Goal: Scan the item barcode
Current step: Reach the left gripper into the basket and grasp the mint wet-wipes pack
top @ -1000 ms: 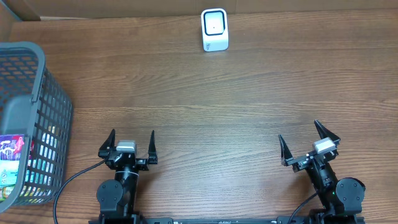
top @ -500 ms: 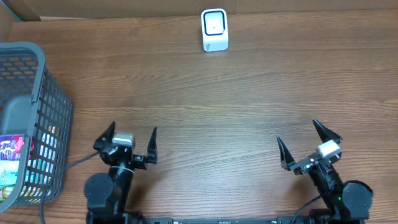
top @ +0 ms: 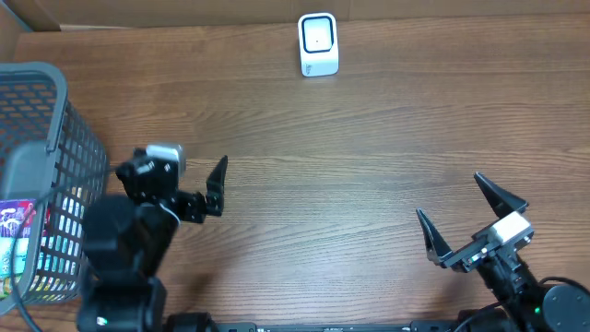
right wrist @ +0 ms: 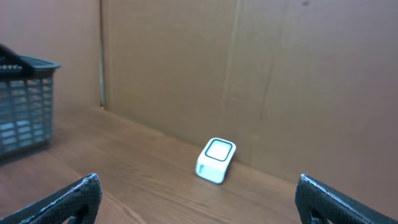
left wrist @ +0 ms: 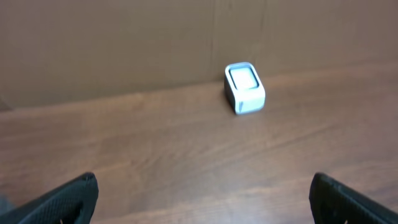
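Can't make out a brand or any writing anywhere. The print on the colourful printed packets [top: 17,231] is too small and blurry to read. Lying inside the grey plastic mesh basket [top: 55,120] at the far left edge of the overhead view, down in its lower part, apart from both grippers.

At top centre of the overhead, a small white box-shaped scanner [top: 318,43] with a dark-rimmed window, parked near the back edge of the brown wood-grain table [top: 369,129]. Behind it, a plain brown cardboard wall [right wrist: 280,68] with vertical seams, properly seen only from the wrist cameras.

Over at lower left, the left gripper [top: 173,180], just beside the basket, jaws spread wide with nothing between them. Same story at lower right for the right gripper [top: 464,214] — wide apart, holding nothing.

From the left wrist: scanner up top, right of centre, black fingertips [left wrist: 74,196] in both bottom corners, bare wood in between. From the right wrist: scanner near the middle, plus a slice of the basket at the left edge — not there in the left wrist view. Packets visible from overhead only.
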Controlling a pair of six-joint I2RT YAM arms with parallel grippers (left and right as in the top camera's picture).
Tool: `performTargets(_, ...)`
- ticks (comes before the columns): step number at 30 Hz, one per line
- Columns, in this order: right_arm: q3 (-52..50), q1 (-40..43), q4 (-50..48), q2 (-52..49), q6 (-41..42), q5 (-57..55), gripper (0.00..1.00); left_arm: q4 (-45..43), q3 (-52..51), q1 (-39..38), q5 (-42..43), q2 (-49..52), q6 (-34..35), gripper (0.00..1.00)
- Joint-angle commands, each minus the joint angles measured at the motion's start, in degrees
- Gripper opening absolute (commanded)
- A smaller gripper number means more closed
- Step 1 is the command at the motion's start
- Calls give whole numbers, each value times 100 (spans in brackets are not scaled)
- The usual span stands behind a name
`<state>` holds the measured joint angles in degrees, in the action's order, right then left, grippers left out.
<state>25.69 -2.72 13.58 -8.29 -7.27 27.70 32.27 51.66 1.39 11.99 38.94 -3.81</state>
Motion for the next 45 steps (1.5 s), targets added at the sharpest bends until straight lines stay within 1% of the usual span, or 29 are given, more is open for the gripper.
performTargets(1, 791, -22, 188, -798, 44, 450, 100, 752, 1349, -7, 120, 754, -348, 100)
performTargets(6, 1910, -22, 841, -2107, 46, 883, 100, 2404, 3200, -7, 116, 1878, -503, 100)
performTargets(9, 2778, -22, 1563, -2986, 44, 975, 100, 3423, 4266, -7, 146, 2627, -498, 100)
performTargets(10, 3237, -22, 1993, -3423, 39, 970, 100, 3904, 4769, -7, 160, 3034, -498, 99)
performTargets(12, 3821, -22, 2564, -3960, 31, 970, 100, 4319, 5222, -9, 216, 3467, -496, 100)
performTargets(15, 4745, -22, 3556, -4795, -66, 970, 100, 4697, 5534, -7, 590, 3908, -531, 99)
performTargets(18, 5309, -20, 4179, -5418, -63, 946, 100, 4730, 5543, -7, 599, 4190, -531, 99)
performTargets(21, 5412, -22, 4406, -5838, 234, 994, 100, 4791, 5543, -9, 800, 4428, -369, 100)
performTargets(23, 5412, -22, 4535, -6089, 302, 1001, 100, 4833, 5543, -9, 1154, 4592, -404, 100)
performTargets(25, 5412, -22, 4623, -6251, 302, 1040, 100, 4789, 5545, -7, 1228, 4690, -487, 100)
performTargets(26, 5412, -22, 4645, -6317, 302, 1117, 100, 4732, 5543, -7, 1220, 4717, -476, 98)
performTargets(27, 5412, -22, 4660, -6358, 299, 1169, 100, 4693, 5545, -2, 1215, 4725, -442, 95)
performTargets(30, 5410, -22, 4686, -6435, 297, 1226, 100, 4682, 5639, 109, 1073, 4715, -70, 88)
performTargets(32, 5412, -22, 4693, -6437, 297, 1226, 100, 4750, 5790, 249, 826, 4712, 295, 84)
performTargets(36, 5410, -22, 4712, -6437, 297, 1224, 100, 4972, 5995, 673, -26, 4656, 1355, 81)
performTargets(37, 5410, -22, 4741, -6437, 297, 1224, 100, 5071, 5995, 905, -404, 4610, 1808, 80)
performTargets(39, 5410, -22, 4767, -6437, 297, 1209, 100, 5250, 5995, 1259, -765, 4590, 2286, 79)
performTargets(45, 5410, -22, 4822, -6439, 280, 1071, 100, 5582, 5993, 2465, -837, 4590, 2708, 76)
